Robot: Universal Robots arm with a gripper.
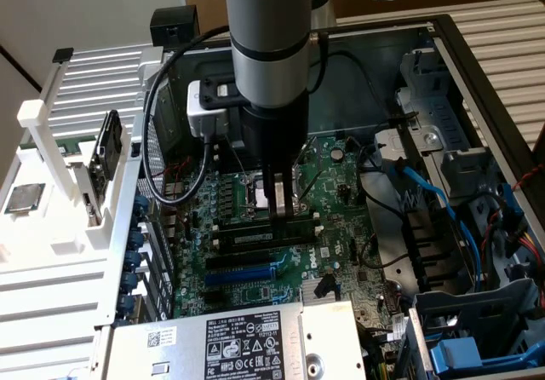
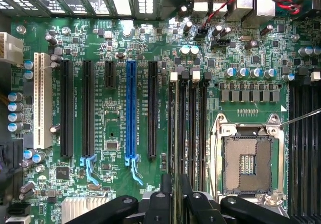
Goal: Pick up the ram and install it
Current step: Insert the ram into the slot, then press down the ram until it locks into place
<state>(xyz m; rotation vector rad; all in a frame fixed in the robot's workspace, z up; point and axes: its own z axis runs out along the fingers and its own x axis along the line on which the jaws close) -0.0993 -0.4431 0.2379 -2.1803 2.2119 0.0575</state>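
Note:
The ram (image 1: 255,238) is a thin green stick with a white sticker. It stands on edge in one of the long black memory slots (image 1: 264,248) on the motherboard inside the open computer case. My gripper (image 1: 285,216) hangs straight down just above the stick's right half. Its two black fingers are closed on the stick's top edge and they hold it. In the wrist view the gripper (image 2: 176,200) sits at one end of the row of memory slots (image 2: 192,128), in line with the slots nearest the black expansion slot (image 2: 152,108).
The empty processor socket (image 2: 249,163) lies right beside the memory slots. A square silver chip (image 1: 23,198) rests on the white rack (image 1: 51,227) at the exterior view's left. Blue cables (image 1: 426,197) and a drive cage fill the right side. A metal box (image 1: 247,342) covers the near edge.

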